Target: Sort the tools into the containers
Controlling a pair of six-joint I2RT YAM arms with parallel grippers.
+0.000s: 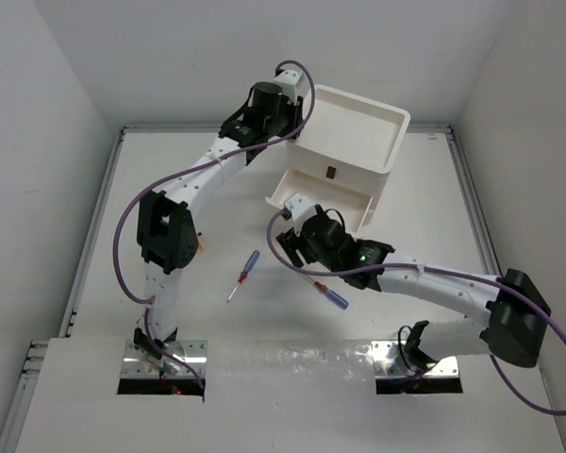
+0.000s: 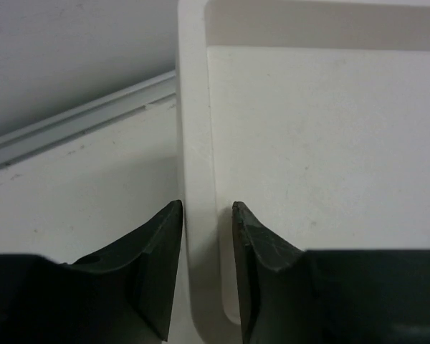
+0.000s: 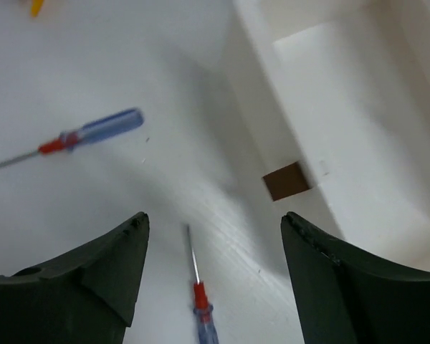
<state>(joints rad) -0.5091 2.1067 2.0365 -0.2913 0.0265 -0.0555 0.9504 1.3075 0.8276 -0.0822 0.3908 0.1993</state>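
Two blue screwdrivers (image 1: pixel 242 276) (image 1: pixel 328 293), one open drawer (image 1: pixel 307 184)

Two screwdrivers lay flat on the tabletop (image 1: pixel 434 217), apart from each other, each with a blue handle, red collar and thin metal shaft. One screwdriver (image 1: pixel 241 276) pointed its tip toward the near edge. The second screwdriver (image 1: pixel 332 295) lay near the white unit (image 1: pixel 358 123), which had one drawer (image 1: pixel 344 203) pulled out, a red-brown tab (image 3: pixel 287 180) on its front.

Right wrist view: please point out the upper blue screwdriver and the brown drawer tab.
upper blue screwdriver (image 3: pixel 104 127): right wrist view, on its blue handle.
brown drawer tab (image 3: pixel 286 180): right wrist view, on the tab's face.
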